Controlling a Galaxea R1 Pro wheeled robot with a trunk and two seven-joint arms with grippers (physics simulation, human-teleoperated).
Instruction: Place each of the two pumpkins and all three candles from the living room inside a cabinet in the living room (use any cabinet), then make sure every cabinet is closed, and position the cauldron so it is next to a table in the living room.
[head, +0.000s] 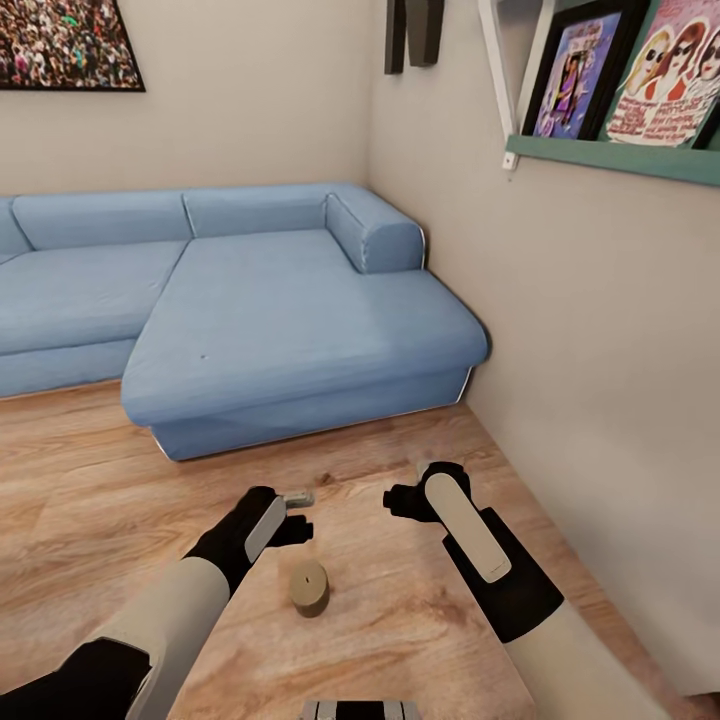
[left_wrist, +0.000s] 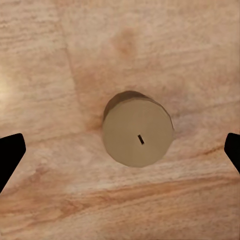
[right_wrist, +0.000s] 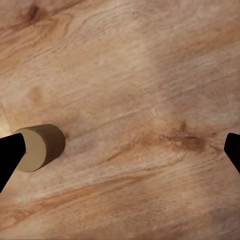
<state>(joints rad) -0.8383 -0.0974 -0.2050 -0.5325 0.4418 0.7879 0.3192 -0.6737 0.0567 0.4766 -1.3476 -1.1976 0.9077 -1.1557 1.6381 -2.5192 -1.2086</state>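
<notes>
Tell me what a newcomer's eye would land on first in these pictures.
First, the big blue sofa filling the corner of the room beneath a framed crowd picture. Next, a stubby cream candle standing upright on the wooden floor between the two arms, right under the left gripper, whose jaws are spread wide. Bright posters lean on a green wall shelf at the right.

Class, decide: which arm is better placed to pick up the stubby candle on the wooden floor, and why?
Left. The left wrist view has the stubby tan cylindrical candle centred between the open left gripper's fingers; in the right wrist view the candle lies off beside one finger of the right gripper.
</notes>
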